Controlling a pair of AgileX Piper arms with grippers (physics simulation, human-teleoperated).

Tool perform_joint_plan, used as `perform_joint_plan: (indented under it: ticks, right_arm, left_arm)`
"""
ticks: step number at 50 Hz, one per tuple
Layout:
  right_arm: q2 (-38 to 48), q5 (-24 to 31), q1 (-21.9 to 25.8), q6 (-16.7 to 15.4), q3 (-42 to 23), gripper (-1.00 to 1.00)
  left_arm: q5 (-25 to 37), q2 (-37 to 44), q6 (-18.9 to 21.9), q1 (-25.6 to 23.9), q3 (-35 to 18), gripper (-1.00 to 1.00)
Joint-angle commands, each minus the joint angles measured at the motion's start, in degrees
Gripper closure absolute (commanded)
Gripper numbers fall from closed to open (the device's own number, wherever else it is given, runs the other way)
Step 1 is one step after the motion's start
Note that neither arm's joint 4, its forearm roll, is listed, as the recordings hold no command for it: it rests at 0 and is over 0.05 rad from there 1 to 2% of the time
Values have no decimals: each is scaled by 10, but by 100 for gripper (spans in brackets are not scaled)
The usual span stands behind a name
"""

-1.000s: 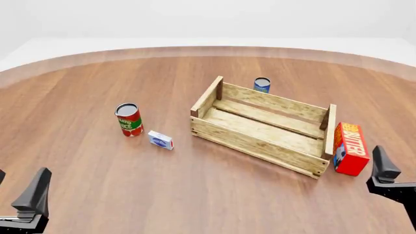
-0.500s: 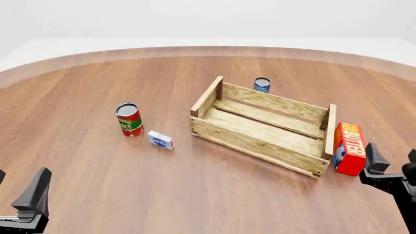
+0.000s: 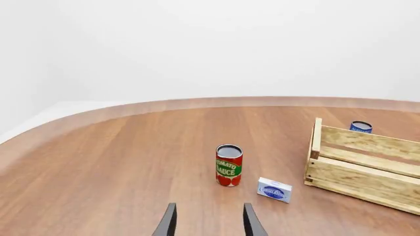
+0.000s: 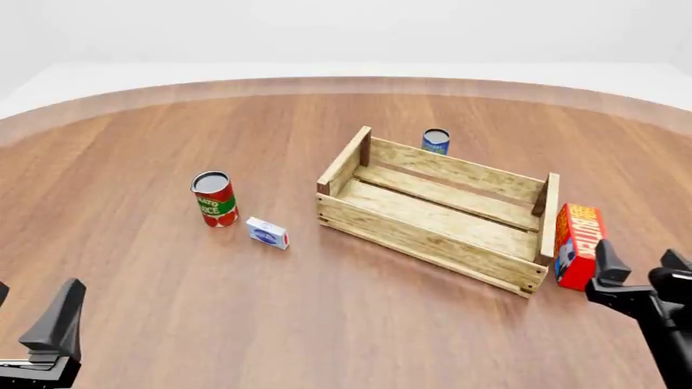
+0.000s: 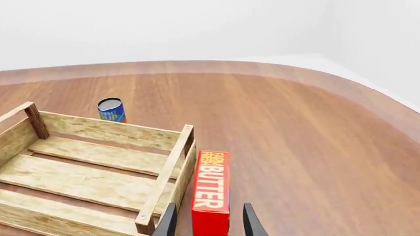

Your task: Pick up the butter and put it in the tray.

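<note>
- The butter point(image 4: 578, 243), a tall rectangular red box with an orange face lettered in white, is seen standing on the smooth wood-grain desk point(image 4: 162, 146), just beside the right end of the tray point(image 4: 437, 240)
- The tray is shown as a rough, light-wood slatted crate with darker corner posts, nothing lying on its plank floor
- The right end effector point(image 4: 638, 275) is found near the butter's close side, its dark fingers point(image 5: 248, 221) spread wide; in the right wrist view the box's near end shows between them, and contact cannot be told
- The left end effector point(image 3: 208, 223) is seen low over bare desk, well apart from everything, its slim black fingers parted and holding nothing
- A cylindrical red tomato sauce can point(image 4: 214, 198) with a green band is stood left of the tray, a small flat white-and-blue box point(image 4: 266, 232) near it
- A small blue can point(image 4: 436, 141) is set behind the tray's far wall
</note>
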Motion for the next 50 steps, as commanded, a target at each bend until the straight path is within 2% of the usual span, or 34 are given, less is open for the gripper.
perform_joint_plan:
  ticks: [1,32,50]
  right_arm:
    - [65,-57,1,1,0,-100]
    - [98,-73,1,-3,-1,-100]
    - [132,-73,2,-2,-27,-100]
  left_arm:
    - [0,0,0,0,0,-100]
    - [0,0,0,0,0,-100]
    - [0,0,0,0,0,-100]
